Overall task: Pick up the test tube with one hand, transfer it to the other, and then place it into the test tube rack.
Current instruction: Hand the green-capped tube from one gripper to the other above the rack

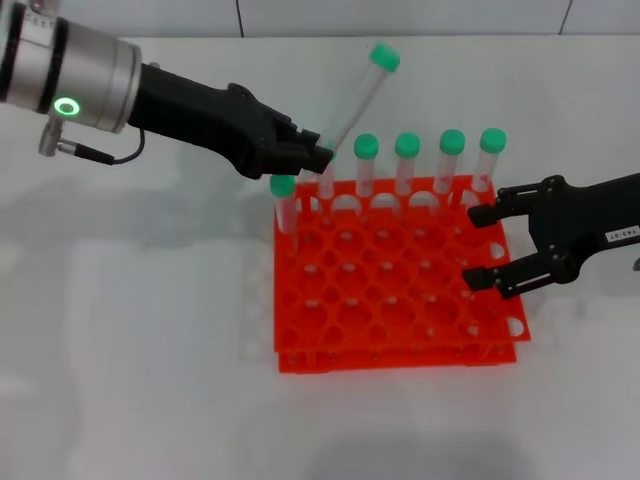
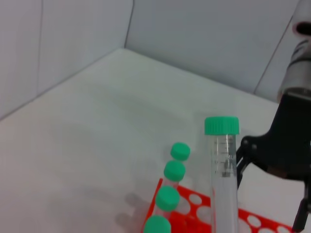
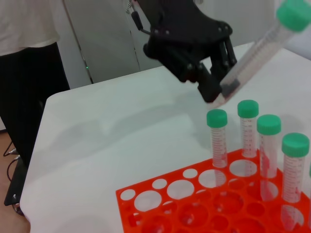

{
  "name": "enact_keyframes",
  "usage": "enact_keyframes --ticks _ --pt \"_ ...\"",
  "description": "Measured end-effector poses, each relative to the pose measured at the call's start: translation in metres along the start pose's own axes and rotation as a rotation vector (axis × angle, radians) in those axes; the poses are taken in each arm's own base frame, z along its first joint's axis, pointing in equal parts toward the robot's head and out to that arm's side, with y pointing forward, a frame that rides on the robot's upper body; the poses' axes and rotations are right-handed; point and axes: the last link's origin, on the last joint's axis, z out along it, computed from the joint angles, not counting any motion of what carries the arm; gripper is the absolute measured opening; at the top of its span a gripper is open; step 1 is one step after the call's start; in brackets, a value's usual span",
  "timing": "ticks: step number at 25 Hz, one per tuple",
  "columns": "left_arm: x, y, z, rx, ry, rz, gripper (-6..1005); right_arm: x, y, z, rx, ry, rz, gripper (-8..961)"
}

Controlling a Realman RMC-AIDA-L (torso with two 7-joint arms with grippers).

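Left gripper (image 1: pixel 318 155) above far-left corner of test tube rack (image 1: pixel 395 330), clamped on lower end of test tube (image 1: pixel 360 105); same grip seen in right wrist view, fingers (image 3: pixel 214 85) pinching tube bottom (image 3: pixel 257 51). Tube lifted clear of rack, tilted, green cap (image 1: pixel 384 57) pointing up and to the right, well above the row of standing tubes. In left wrist view, held tube (image 2: pixel 223 170) fills foreground, cap on top. Right gripper (image 1: pixel 487 245) at right edge of rack, low, jaws spread wide, holding nothing; upper finger near far-right rack corner, lower finger over right side of rack about midway. White label (image 1: pixel 621 235) visible on right gripper body. Also visible beyond the held tube in left wrist view as dark shape (image 2: pixel 279 150). Rack orange-red, two-tier, sitting on white desk (image 1: pixel 140 350), centre-right of scene. Other tubes (image 1: pixel 407 165) with green caps standing upright in far row of rack, five in a line plus one (image 1: pixel 285 205) at left end slightly nearer. Rest of rack holes open. Grippers well apart, no contact between right gripper and held tube. Person in dark trousers (image 3: pixel 29 97) standing beyond desk in right wrist view.
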Motion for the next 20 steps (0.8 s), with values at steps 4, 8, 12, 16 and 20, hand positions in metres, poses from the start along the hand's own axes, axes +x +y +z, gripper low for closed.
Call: enact_keyframes --ticks 4,8,12,16,20 --pt "-0.002 0.000 0.006 0.005 -0.030 0.016 170 -0.005 -0.001 -0.002 0.003 -0.031 0.004 845" --pt "-0.003 0.002 0.011 -0.003 -0.038 0.037 170 -0.017 -0.004 -0.011 0.008 -0.092 0.039 845" --pt "-0.002 0.000 0.015 0.011 -0.051 0.056 170 -0.028 -0.004 -0.022 0.001 -0.157 0.073 845" --pt "-0.005 0.001 0.021 0.018 -0.062 0.094 170 -0.031 -0.005 -0.029 0.010 -0.200 0.116 845" --pt "-0.007 0.000 0.024 0.031 -0.058 0.134 170 -0.031 -0.006 -0.030 0.018 -0.216 0.132 844"
